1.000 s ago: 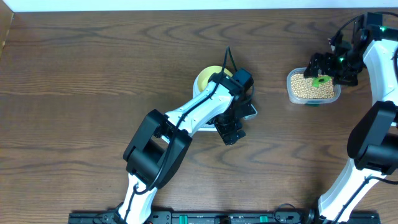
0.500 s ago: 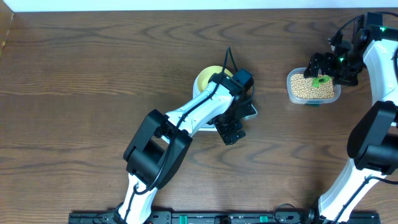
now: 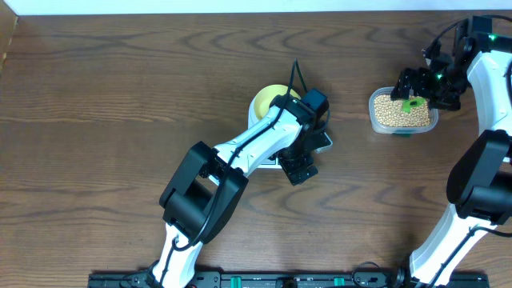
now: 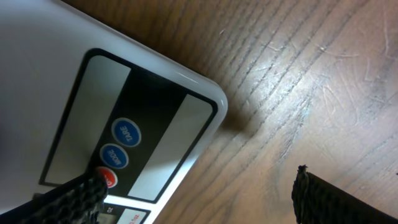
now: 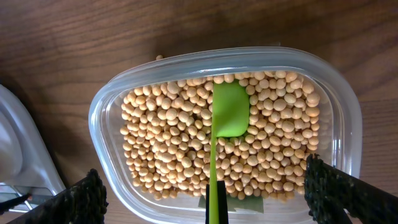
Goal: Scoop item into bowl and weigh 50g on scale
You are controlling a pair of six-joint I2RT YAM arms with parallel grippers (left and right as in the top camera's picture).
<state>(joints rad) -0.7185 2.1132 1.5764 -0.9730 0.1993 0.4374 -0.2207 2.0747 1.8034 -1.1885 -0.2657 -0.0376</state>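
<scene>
Hovering over the scale's (image 4: 93, 74) button end, the left tool (image 4: 198, 183) stands wide, empty. Likewise wide, the right tool (image 5: 202, 174) hangs above the tub (image 5: 99, 112) of beans (image 5: 168, 143); a green scoop (image 5: 231, 112) rests on them.

Tan round beans (image 5: 168, 137) heaped far right; pale-yellow bowl (image 3: 266, 99) on white scale (image 4: 56, 62), centre.

L arm (image 3: 240, 152) runs from near edge diagonally to centre, elbow bent, wrist tipped down. left gripper (image 3: 297, 169) low over surface, jaws spread wide, fingertips (image 4: 81, 194) at bottom corners of wrist view. R arm (image 3: 480, 172) up along right side, forearm folded inward. right gripper (image 3: 416, 90) aimed downward, jaws likewise wide apart.
</scene>
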